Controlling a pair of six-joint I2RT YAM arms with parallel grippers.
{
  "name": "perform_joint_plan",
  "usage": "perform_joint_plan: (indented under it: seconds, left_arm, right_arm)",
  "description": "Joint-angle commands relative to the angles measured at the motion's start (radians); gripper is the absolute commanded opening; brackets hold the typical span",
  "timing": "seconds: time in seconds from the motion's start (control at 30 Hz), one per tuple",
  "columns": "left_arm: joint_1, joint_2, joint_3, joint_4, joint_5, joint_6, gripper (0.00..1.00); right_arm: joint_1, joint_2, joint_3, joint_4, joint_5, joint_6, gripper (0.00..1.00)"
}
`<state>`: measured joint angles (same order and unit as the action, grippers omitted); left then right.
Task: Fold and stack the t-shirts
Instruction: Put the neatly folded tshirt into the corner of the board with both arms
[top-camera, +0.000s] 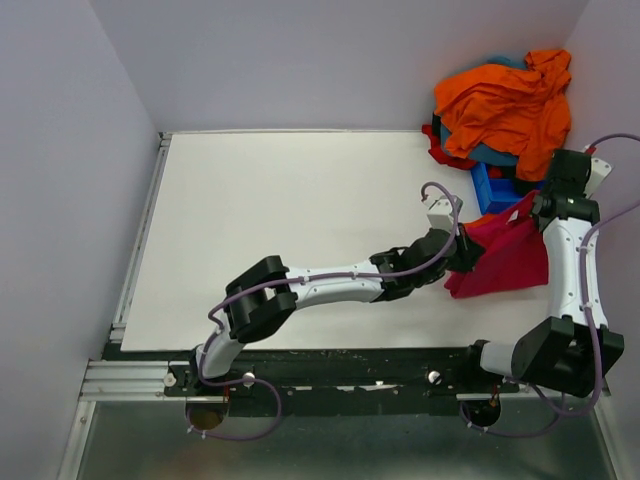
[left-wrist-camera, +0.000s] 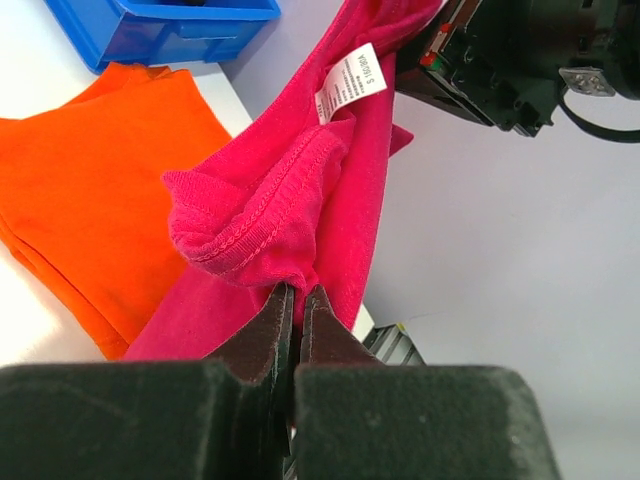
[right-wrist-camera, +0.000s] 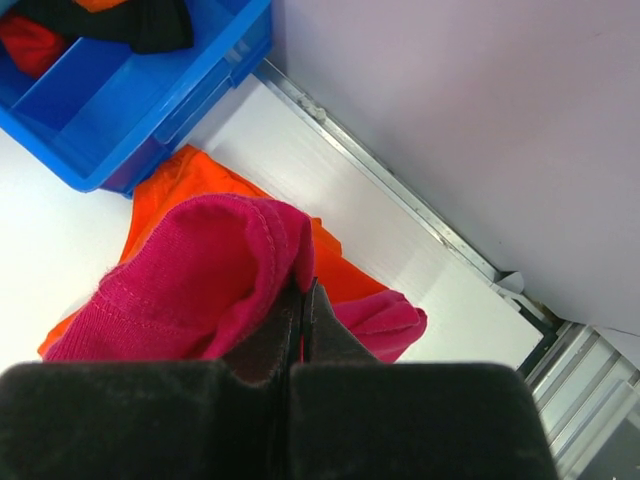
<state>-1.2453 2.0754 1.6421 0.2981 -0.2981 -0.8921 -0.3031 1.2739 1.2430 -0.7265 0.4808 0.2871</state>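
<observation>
The magenta-pink t-shirt (top-camera: 505, 255) hangs between both grippers over the table's right side. My left gripper (top-camera: 462, 250) is shut on its hem fold (left-wrist-camera: 250, 220), with the white neck label (left-wrist-camera: 350, 82) above. My right gripper (top-camera: 535, 208) is shut on another edge of it (right-wrist-camera: 190, 280). A folded orange t-shirt (left-wrist-camera: 90, 190) lies flat on the table under it, also in the right wrist view (right-wrist-camera: 345, 270). A crumpled orange t-shirt (top-camera: 510, 105) tops a pile with teal (top-camera: 492, 155) and red (top-camera: 445, 150) tees at the back right.
A blue plastic bin (top-camera: 495, 188) stands at the back right under the pile, also in the wrist views (left-wrist-camera: 170, 30) (right-wrist-camera: 120, 100). The white table (top-camera: 290, 220) is walled on the left, back and right. A metal rail (right-wrist-camera: 400, 200) runs along the right edge.
</observation>
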Motion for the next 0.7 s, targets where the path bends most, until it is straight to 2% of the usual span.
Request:
perform_joint_plan:
  seconds: [0.0,0.43,0.67]
  left_arm:
    - [0.027,0.023,0.009,0.006,0.062,-0.041,0.0]
    - [0.118,0.163,0.111,0.03,0.114,-0.064,0.0]
    - [0.179,0.227,0.137,0.049,0.137,-0.09,0.0]
  right_arm:
    - [-0.016,0.036,0.055,0.058,0.035,-0.003,0.01]
    - [-0.018,0.186,0.131,0.104,0.018,0.004,0.01]
    - [-0.018,0.335,0.185,0.134,-0.071,0.02,0.01]
